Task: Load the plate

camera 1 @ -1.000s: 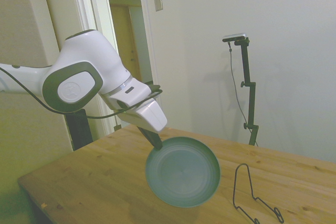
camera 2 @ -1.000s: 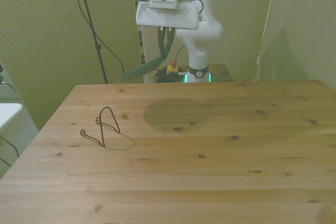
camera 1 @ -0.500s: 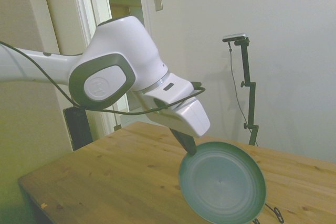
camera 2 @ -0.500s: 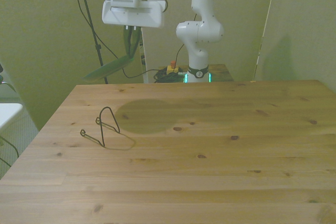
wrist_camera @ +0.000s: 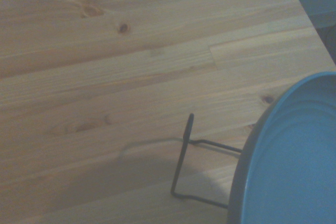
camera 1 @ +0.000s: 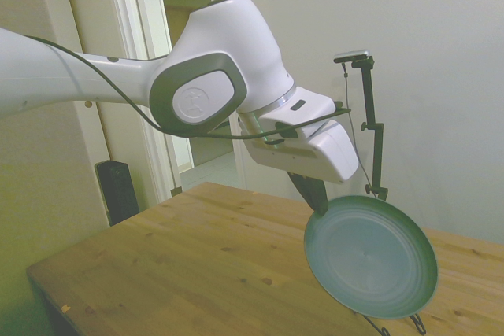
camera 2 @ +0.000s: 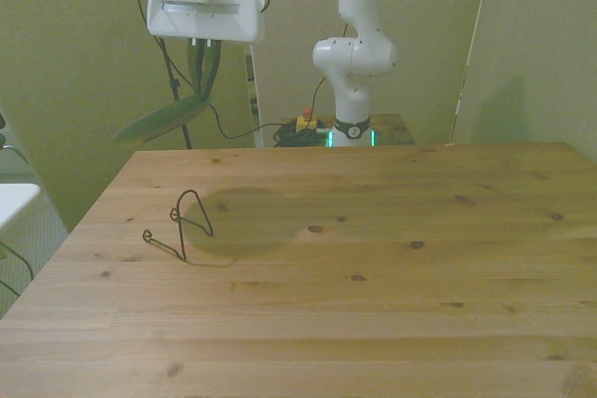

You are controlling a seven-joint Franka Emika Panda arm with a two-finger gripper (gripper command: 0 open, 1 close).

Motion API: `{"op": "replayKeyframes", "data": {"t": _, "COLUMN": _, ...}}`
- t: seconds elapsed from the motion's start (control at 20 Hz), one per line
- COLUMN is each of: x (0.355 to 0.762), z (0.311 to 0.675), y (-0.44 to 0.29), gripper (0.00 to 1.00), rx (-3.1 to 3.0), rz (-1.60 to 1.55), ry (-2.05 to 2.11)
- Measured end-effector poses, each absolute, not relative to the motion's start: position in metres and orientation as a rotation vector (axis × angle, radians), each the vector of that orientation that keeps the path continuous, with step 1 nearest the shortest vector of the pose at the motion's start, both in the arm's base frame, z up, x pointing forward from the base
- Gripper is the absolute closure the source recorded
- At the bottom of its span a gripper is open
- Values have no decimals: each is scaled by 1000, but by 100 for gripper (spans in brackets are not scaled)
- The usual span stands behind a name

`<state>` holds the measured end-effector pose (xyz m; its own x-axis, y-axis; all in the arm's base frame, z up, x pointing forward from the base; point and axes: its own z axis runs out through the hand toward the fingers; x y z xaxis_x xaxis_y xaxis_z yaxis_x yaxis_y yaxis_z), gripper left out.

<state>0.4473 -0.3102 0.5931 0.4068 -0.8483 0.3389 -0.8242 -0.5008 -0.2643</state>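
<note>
The teal-green plate (camera 1: pixel 371 258) hangs tilted in the air, held by its rim. My gripper (camera 1: pixel 313 197) is shut on that rim, high above the table. In the front view the plate (camera 2: pixel 160 121) shows edge-on at the far left, below the gripper (camera 2: pixel 200 81), above and behind the thin black wire rack (camera 2: pixel 182 227). In the side view the plate hides most of the wire rack (camera 1: pixel 398 324). The wrist view shows the plate's rim (wrist_camera: pixel 294 156) over the wire rack (wrist_camera: pixel 189 161).
The wooden table (camera 2: pixel 373 267) carries only the rack, near its edge at the front view's left. The plate's shadow (camera 2: pixel 247 221) lies beside the rack. The robot base (camera 2: pixel 353 72) stands behind the far edge.
The arm has swung the plate toward the front view's left and higher, from mid-table to above the rack. Its shadow has slid to the rack. The grip is unchanged.
</note>
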Motion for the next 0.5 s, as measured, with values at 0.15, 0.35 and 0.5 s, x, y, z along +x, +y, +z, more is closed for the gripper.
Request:
{"op": "replayKeyframes", "data": {"t": 0.15, "x": 452, "z": 605, "y": -308, "gripper": 100, "rx": -2572, "rz": -781, "ry": 1520}}
{"op": "replayKeyframes", "data": {"t": 0.35, "x": 452, "z": 603, "y": -307, "gripper": 100, "rx": -2545, "rz": -911, "ry": 1505}}
{"op": "replayKeyframes", "data": {"t": 0.5, "x": 450, "z": 590, "y": -301, "gripper": 100, "rx": -2549, "rz": -910, "ry": 1495}}
